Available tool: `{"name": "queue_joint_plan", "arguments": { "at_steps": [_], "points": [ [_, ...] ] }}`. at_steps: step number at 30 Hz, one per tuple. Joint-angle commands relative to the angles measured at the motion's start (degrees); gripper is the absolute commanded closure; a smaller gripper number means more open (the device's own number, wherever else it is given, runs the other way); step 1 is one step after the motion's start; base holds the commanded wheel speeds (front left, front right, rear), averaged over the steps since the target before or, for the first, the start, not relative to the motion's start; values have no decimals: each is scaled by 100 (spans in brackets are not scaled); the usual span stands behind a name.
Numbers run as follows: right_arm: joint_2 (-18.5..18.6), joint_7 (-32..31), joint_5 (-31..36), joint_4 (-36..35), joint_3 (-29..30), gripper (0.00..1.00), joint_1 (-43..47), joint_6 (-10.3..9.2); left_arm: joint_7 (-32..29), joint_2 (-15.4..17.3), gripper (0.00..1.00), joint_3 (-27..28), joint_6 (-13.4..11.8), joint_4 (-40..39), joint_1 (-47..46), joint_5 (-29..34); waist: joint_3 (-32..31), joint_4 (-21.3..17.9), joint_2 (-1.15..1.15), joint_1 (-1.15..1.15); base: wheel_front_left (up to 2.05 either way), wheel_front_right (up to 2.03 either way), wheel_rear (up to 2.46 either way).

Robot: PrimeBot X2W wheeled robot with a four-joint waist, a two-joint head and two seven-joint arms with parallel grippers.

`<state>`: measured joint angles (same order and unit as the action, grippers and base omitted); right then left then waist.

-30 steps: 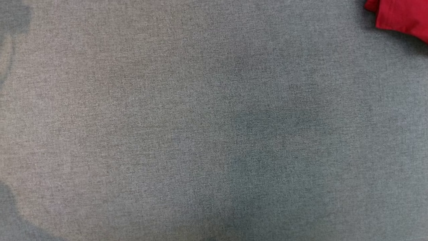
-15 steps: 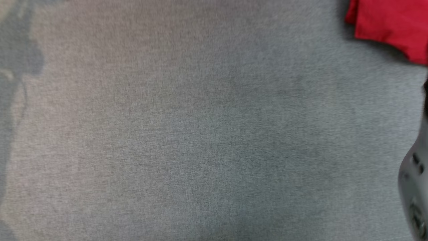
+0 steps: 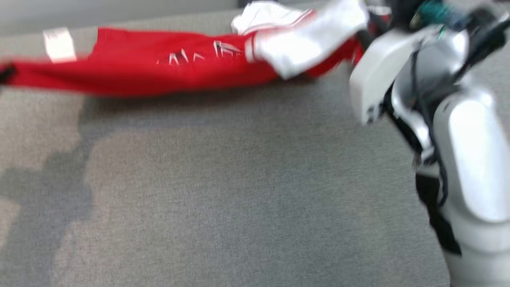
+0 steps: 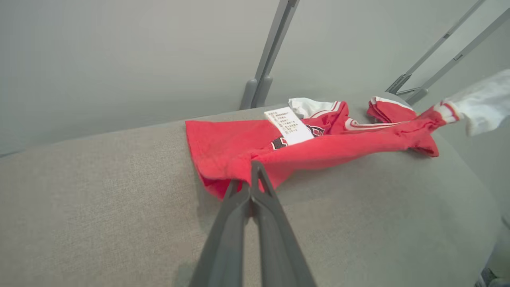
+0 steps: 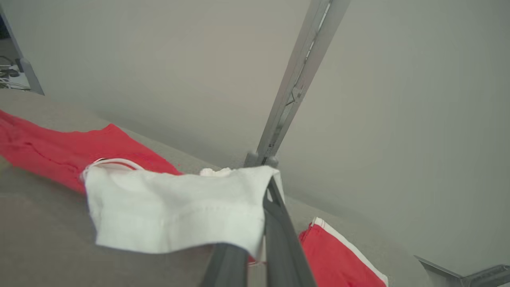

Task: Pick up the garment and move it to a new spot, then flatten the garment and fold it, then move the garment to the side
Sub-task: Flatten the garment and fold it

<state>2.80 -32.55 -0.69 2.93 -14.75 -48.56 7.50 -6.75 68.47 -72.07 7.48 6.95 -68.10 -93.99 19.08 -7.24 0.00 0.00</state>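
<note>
The garment (image 3: 159, 71) is a red shirt with white sleeves, stretched in a long band across the far part of the grey fabric surface (image 3: 239, 199). In the left wrist view my left gripper (image 4: 255, 167) is shut on the garment's (image 4: 318, 147) red hem, and a white care label (image 4: 289, 125) lies on top. My right gripper (image 5: 271, 187) is shut on the edge of a white sleeve (image 5: 171, 215), which it holds lifted off the surface. In the head view my pale right arm (image 3: 458, 119) reaches up to that sleeve (image 3: 306, 44).
The far edge of the surface runs just behind the garment, with a plain grey wall beyond. Slanted metal struts (image 4: 267, 59) stand against that wall. A wide bare stretch of grey fabric lies in front of the garment.
The head camera has swung up: where a red corner showed at the top right, the whole stretched garment and my right arm are now in view.
</note>
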Motion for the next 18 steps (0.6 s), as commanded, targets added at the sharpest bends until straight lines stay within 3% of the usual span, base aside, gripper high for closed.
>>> {"name": "queue_joint_plan", "arguments": {
  "at_steps": [1, 4, 10, 18],
  "points": [
    [31, -283, -193, -36, -7, 100, 361, -1, -53, 79, 100, -35, 3, -201, 357, -105, -382, -111, 0, 0, 0, 0, 0],
    [50, -857, -425, -274, -89, 100, 842, -1, -107, 187, 100, -72, 3, -517, 875, -161, -575, -107, 0, 0, 0, 0, 0],
    [686, -2046, -1015, -1113, -298, 100, 1892, -1, -173, 175, 100, -105, 3, -996, 1764, -79, -914, -40, 0, 0, 0, 0, 0],
    [1010, -3464, -1403, -2571, 85, 100, 3982, -1, -278, 119, 100, -116, 3, -1265, 2807, 274, -1205, 121, 0, 0, 0, 0, 0]
  ]
}}
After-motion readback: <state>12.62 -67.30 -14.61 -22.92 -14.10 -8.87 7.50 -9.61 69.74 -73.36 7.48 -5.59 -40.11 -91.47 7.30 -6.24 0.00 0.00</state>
